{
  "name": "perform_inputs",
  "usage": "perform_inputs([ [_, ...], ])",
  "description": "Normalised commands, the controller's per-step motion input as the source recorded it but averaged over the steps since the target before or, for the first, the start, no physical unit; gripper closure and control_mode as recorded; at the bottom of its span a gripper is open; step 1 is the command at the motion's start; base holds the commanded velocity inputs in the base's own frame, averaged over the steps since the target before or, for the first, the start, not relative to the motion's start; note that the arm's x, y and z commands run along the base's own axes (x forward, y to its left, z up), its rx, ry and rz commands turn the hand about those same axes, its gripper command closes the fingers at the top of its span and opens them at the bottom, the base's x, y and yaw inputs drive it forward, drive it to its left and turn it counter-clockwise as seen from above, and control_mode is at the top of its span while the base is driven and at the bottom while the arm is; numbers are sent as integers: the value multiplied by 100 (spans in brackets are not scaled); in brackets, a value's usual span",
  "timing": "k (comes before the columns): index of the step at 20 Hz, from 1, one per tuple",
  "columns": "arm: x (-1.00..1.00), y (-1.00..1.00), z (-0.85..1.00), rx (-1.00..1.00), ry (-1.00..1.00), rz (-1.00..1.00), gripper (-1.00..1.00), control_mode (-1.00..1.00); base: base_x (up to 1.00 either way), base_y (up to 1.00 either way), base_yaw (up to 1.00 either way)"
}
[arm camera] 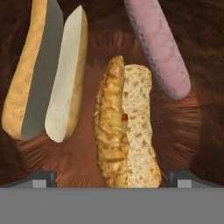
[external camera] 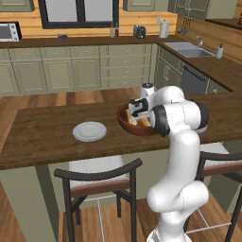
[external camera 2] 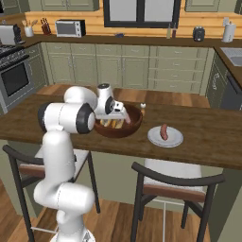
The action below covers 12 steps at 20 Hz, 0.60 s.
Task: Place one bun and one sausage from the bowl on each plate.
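Nearest the hand camera: a crusty golden split bun point(arm camera: 124, 127), lying lengthwise between the two dark finger tips, which stand wide apart at the bottom corners with nothing clamped between them. Gripper point(arm camera: 111, 177) hangs just above the bowl's contents, not touching the bun.

Beside the crusty bun, on the hand view's left, lies a paler smooth split bun point(arm camera: 48, 74), its cut opened in a V. On the hand view's right lies a pink sausage point(arm camera: 159, 46), slanted, one rounded end near the crusty bun's upper part. All three rest on the dark wooden floor of the bowl point(arm camera: 205, 131).

Base views: bowl point(external camera 2: 134, 126) sits on the brown wooden counter point(external camera: 42, 132), hand lowered over it. One plate point(external camera 2: 176, 140) lies just beside the bowl and carries a sausage point(external camera 2: 164, 132). Other plate point(external camera: 90, 131) lies on the bowl's opposite side, apart from it, bare.
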Motion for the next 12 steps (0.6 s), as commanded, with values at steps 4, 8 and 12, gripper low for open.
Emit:
perform_inputs([
  [4, 25, 0, -29, 0, 0, -1, -100, -100, 0, 0, 0],
  [8, 1, 0, -18, 0, 0, 0, -100, -100, 0, 0, 0],
  [12, 0, 0, -20, 0, 0, 0, -100, -100, 0, 0, 0],
])
